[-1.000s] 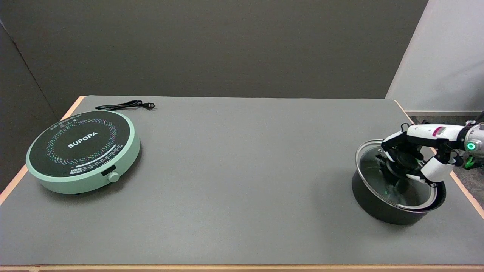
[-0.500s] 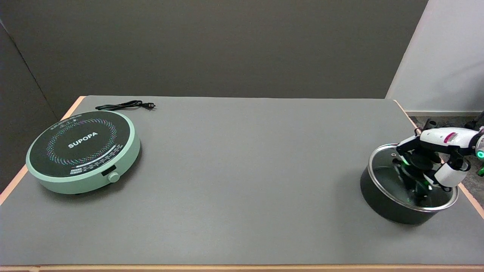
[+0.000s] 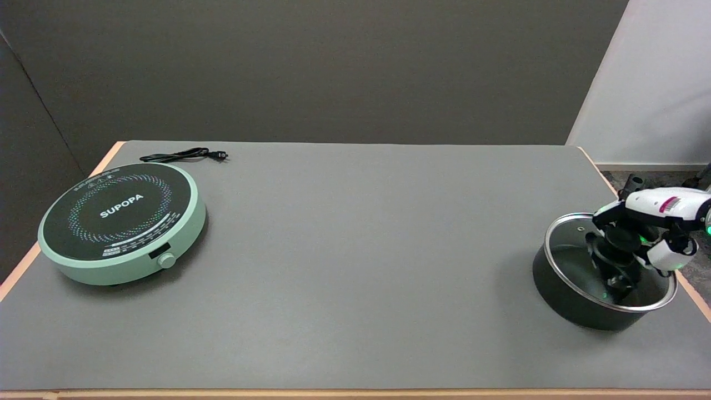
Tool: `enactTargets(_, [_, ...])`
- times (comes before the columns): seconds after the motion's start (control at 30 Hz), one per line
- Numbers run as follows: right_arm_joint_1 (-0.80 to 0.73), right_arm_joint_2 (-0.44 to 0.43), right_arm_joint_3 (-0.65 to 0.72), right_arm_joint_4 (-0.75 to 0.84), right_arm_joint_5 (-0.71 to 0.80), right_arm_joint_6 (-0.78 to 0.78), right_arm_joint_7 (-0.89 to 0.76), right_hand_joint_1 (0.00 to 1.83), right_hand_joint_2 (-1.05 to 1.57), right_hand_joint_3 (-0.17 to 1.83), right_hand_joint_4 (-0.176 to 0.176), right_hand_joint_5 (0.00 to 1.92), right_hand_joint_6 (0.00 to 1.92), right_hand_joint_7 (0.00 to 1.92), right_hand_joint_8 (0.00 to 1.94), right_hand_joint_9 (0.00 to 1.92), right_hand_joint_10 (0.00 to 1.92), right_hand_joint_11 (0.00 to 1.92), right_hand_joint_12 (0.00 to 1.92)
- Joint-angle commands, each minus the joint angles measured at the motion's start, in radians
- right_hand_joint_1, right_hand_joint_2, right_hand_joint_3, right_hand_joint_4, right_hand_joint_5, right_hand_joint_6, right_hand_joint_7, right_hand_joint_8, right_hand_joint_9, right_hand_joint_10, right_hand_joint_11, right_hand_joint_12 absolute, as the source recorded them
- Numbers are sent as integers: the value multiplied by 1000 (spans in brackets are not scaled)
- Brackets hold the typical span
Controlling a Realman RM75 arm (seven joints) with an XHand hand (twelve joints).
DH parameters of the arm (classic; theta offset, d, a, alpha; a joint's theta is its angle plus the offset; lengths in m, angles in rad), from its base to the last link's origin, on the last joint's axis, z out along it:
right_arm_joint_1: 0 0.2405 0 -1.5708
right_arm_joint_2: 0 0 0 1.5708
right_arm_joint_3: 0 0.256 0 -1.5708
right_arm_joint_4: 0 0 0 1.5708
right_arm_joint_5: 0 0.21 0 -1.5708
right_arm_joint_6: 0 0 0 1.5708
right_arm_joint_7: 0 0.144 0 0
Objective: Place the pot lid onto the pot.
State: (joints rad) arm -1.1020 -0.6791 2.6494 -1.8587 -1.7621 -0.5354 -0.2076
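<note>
Starting far to the left of our fingers, we are seeing a mint-green SUPOPA induction cooker [image 3: 122, 222] sitting on the grey table [image 3: 355, 266], with its black power cord [image 3: 183, 155] lying loose just behind it. Both are lying well apart from where we are working.

Over at the table's right end, directly under our fingers, the black pot [image 3: 589, 303] is standing near the edge. The glass pot lid [image 3: 572, 261], ringed in a steel band, is lying on the pot's mouth and appears to be sitting level on the rim, though the far side is partly hidden by our hand. Our right hand [image 3: 639, 244] is reaching in from the right, and our fingers [image 3: 669, 255] are opening around the black knob [image 3: 619, 239] at the lid's centre, letting it go as far as we can tell.

We are judging the lid as stiff, fairly heavy for its size, smooth and breakable, so the knob is the right hold; the steel band would be slipping between our fingertips. Any lowering or letting go should be happening gently, since glass on a metal rim can be chipping or skating sideways.
</note>
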Motion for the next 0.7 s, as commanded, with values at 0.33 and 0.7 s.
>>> enactTargets(0.33, [51, 26, -7, -4, -13, 18, 30, 513, 481, 885, 122, 249, 149, 557, 211, 681, 480, 455, 1008])
enactTargets(0.7, [146, 62, -7, 0, -37, 19, 28, 347, 274, 751, 105, 2, 106, 37, 134, 117, 162, 255, 477])
